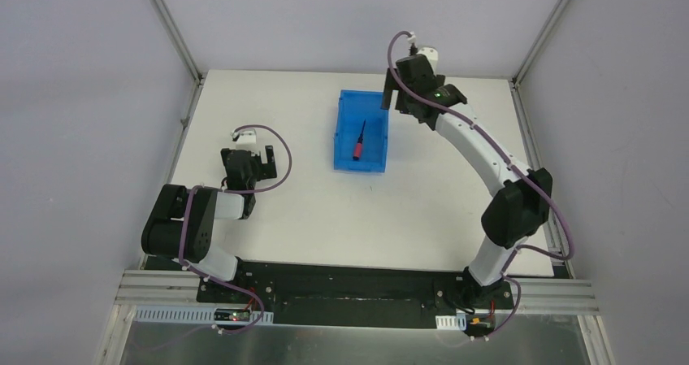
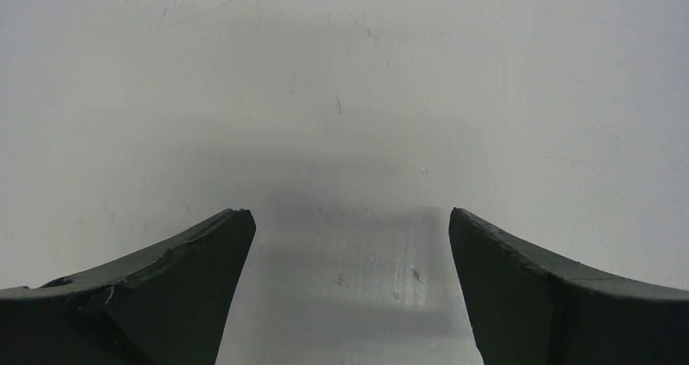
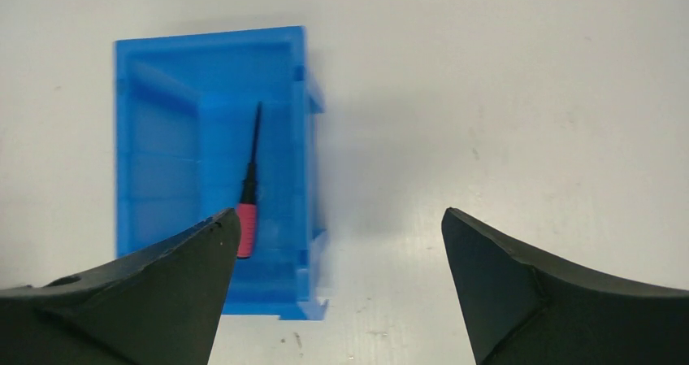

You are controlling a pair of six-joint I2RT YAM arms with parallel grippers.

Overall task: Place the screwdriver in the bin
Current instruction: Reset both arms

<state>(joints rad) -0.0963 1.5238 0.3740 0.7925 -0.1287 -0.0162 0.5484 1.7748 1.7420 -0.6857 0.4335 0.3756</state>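
The bright blue bin (image 1: 341,137) stands on the white table at mid-back. The screwdriver (image 1: 358,143), with a red handle and a thin black shaft, lies inside it along its length. In the right wrist view the bin (image 3: 158,162) is at the left with the screwdriver (image 3: 249,202) on its floor. My right gripper (image 1: 395,99) hangs open and empty above the table by the bin's far right corner; in its own view (image 3: 340,228) the jaws stand wide apart over bare table beside the bin. My left gripper (image 1: 242,168) rests folded at the left, open and empty (image 2: 348,219).
Metal frame posts stand at the table's back corners (image 1: 197,76). Grey walls enclose the table. The black base rail (image 1: 349,280) runs along the near edge.
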